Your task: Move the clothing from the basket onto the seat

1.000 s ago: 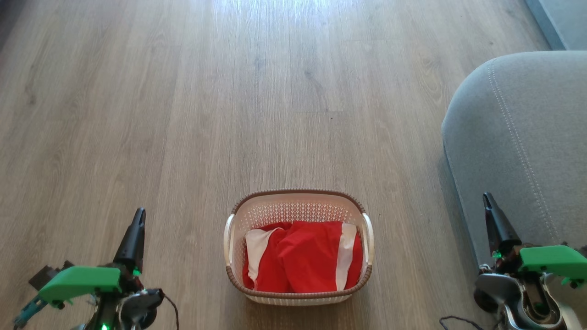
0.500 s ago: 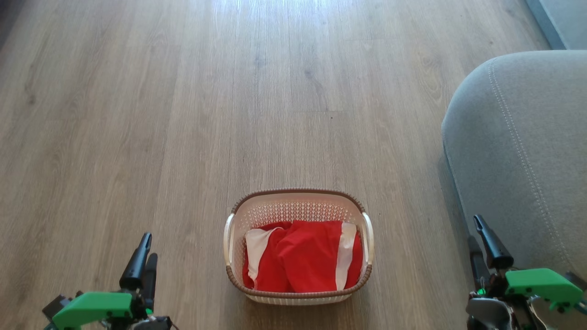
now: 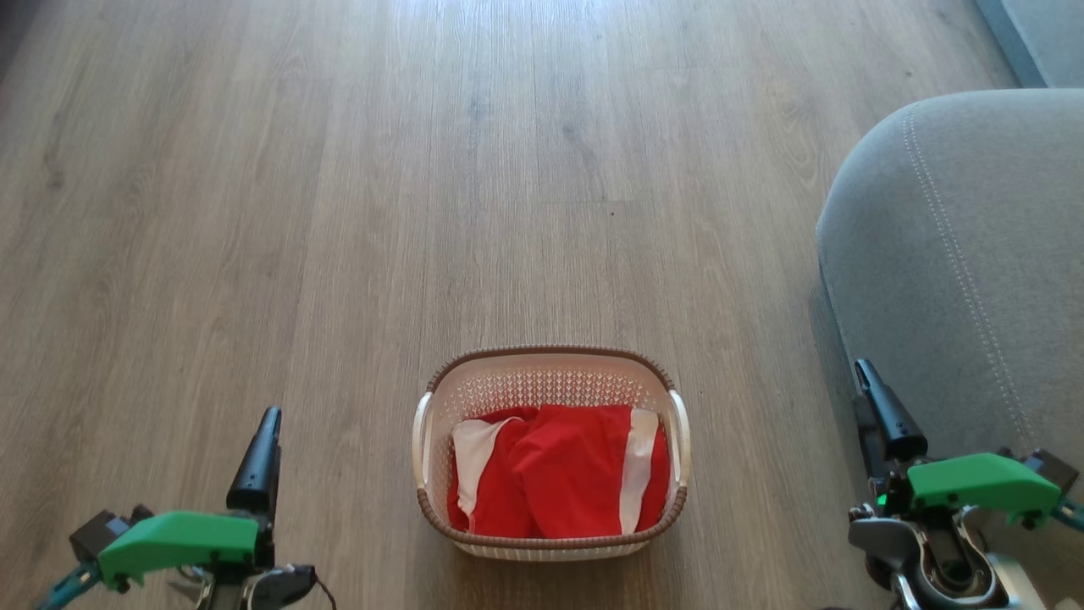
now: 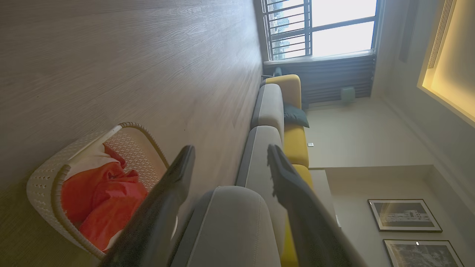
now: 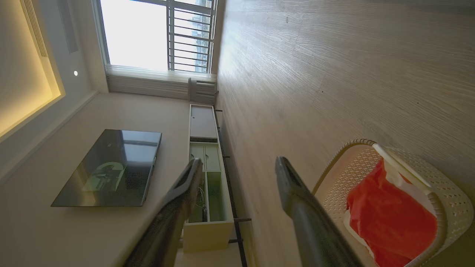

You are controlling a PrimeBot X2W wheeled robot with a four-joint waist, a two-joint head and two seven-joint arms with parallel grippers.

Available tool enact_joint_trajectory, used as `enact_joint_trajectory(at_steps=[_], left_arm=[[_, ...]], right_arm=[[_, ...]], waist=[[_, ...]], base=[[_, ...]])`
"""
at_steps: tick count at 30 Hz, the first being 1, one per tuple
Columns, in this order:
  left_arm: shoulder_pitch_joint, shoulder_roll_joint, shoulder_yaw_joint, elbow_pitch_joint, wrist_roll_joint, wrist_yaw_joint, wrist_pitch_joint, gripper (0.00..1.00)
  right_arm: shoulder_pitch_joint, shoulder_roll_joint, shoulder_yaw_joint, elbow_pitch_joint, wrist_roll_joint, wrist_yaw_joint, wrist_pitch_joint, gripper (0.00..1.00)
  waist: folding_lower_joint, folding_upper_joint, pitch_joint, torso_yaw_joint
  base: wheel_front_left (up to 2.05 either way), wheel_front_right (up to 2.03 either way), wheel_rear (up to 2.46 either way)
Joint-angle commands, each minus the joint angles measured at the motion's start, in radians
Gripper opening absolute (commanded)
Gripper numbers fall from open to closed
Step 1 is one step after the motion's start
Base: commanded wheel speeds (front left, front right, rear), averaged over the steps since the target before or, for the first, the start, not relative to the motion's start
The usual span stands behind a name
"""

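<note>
The basket (image 3: 549, 351), cream with a brown rim, stands on the floor at the bottom centre of the head view. The clothing (image 3: 563, 481) lies crumpled inside it, red with white bands. The seat (image 3: 957, 254), a rounded grey cushion with pale stitching, rises to the right of the basket. My left gripper (image 3: 270, 417) hovers over the floor left of the basket, open and holding nothing. My right gripper (image 3: 864, 381) is open and bare beside the seat's front edge. The left wrist view shows the left gripper (image 4: 230, 155), basket (image 4: 55, 185), clothing (image 4: 104, 200) and seat (image 4: 230, 222). The right wrist view shows the right gripper (image 5: 239, 163), basket (image 5: 438, 207) and clothing (image 5: 386, 218).
Wooden floor (image 3: 474, 186) stretches ahead of the basket. A further grey cushion (image 3: 1037, 34) sits at the far right corner. The left wrist view shows the sofa's yellow back (image 4: 295, 141). A low cabinet (image 5: 206, 174) and a dark screen (image 5: 111, 167) line the opposite wall.
Both grippers have gone from shut to open. Both dipped lower in the head view, then came back up a little; the right one drifted left.
</note>
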Motion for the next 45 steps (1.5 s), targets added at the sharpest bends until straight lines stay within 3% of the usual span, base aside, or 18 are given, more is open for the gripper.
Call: enact_joint_trajectory(at_steps=[1,23,45], left_arm=[[-0.059,0.007,0.003,-0.031,0.026,-0.002,-0.012,1.0],[-0.134,0.019,-0.04,-0.014,0.425,0.028,-0.079,1.0],[-0.206,0.06,-0.117,-0.003,0.713,0.125,-0.141,1.0]], right_arm=[[-0.062,-0.026,0.008,-0.027,-0.014,0.0,-0.01,1.0],[-0.17,-0.072,0.11,0.016,-0.323,0.0,-0.078,1.0],[-0.279,-0.113,0.213,0.07,-0.525,0.0,-0.14,1.0]], waist=[[0.0,0.0,0.0,0.0],[0.0,0.0,0.011,-0.003],[0.0,0.0,0.021,-0.002]], base=[[0.0,0.0,0.0],[0.0,0.0,0.0],[0.0,0.0,0.0]])
